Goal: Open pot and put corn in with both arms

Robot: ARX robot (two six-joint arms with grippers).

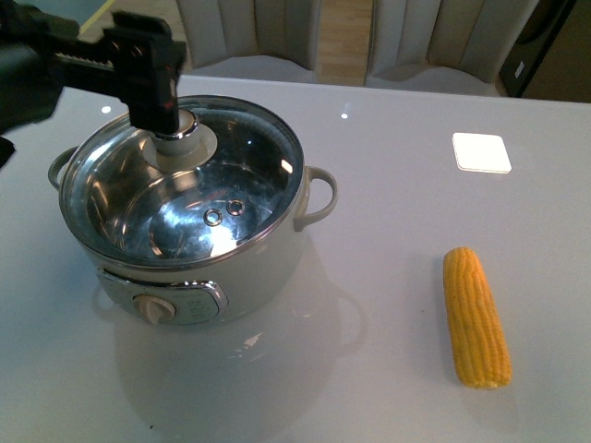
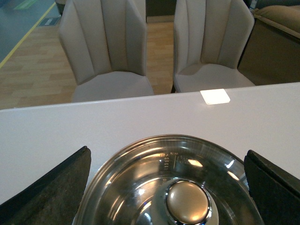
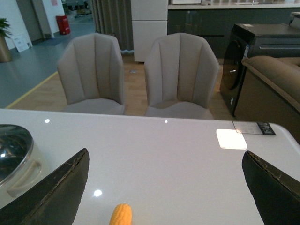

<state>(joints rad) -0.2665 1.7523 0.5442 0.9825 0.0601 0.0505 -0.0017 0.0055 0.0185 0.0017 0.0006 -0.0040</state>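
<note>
The left gripper (image 2: 166,150) is hanging wide open over the knob (image 1: 177,138) of the glass lid (image 1: 185,198) closing the pot (image 1: 259,268). The lid is probably heavy, slick and breakable, so the knob is the best hold. The right gripper (image 3: 165,152) is gaping well away from the corn (image 1: 476,318), lying apart on the bench (image 1: 388,185); firm, graspable mid-length.

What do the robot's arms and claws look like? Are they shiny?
Not shiny. The left arm is black and chunky, with a toothed strip on top near the boxy left claw. Up close, its fingers are dark wedges with rough, felt-like faces. The right claw has matching wedges with scuffed pale edges. The right arm itself isn't in view.
</note>
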